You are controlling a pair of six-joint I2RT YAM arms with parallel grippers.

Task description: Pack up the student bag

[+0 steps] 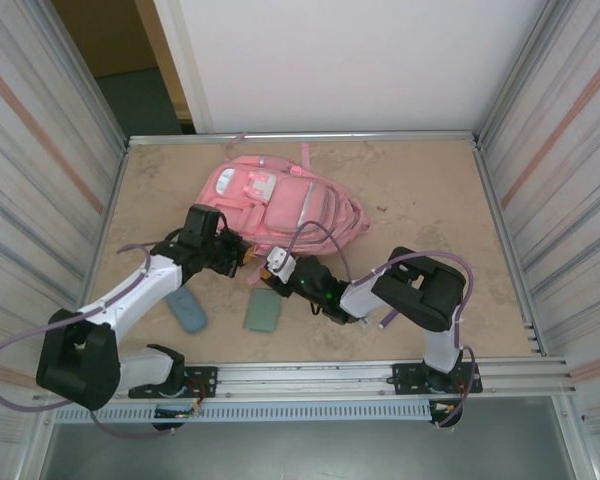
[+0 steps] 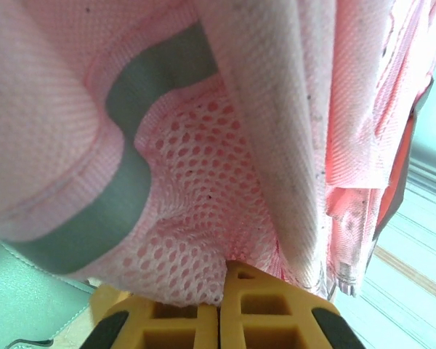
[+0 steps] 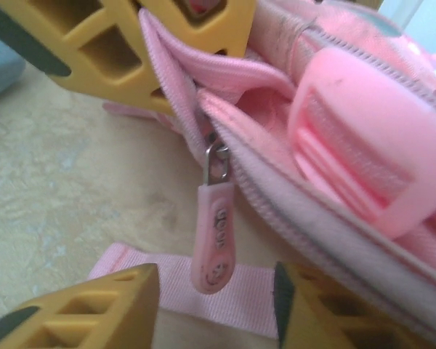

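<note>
Item: large pink fabric backpack (image 1: 285, 205), flat on beige table (image 1: 420, 200), far-centre; overhead view gave layout: small blue-grey case (image 1: 188, 310) and flat grey-green pouch (image 1: 263, 311) nearer arms, apart from backpack. Left gripper (image 2: 219, 320): yellow fingers pressed together, pinching backpack fabric; its wrist view added pink mesh pocket (image 2: 196, 218). Right gripper (image 3: 216, 291): jaws apart, straddling pink rubber zip pull (image 3: 214, 251), not gripping; pink plastic buckle (image 3: 363, 138) beside.

Green pouch (image 1: 263, 310) is laid flat on bench (image 1: 420, 200), just near-side of right pincer (image 1: 261, 275). Blue-grey case (image 1: 188, 310) is seen near-left of left pincer (image 1: 242, 258).
</note>
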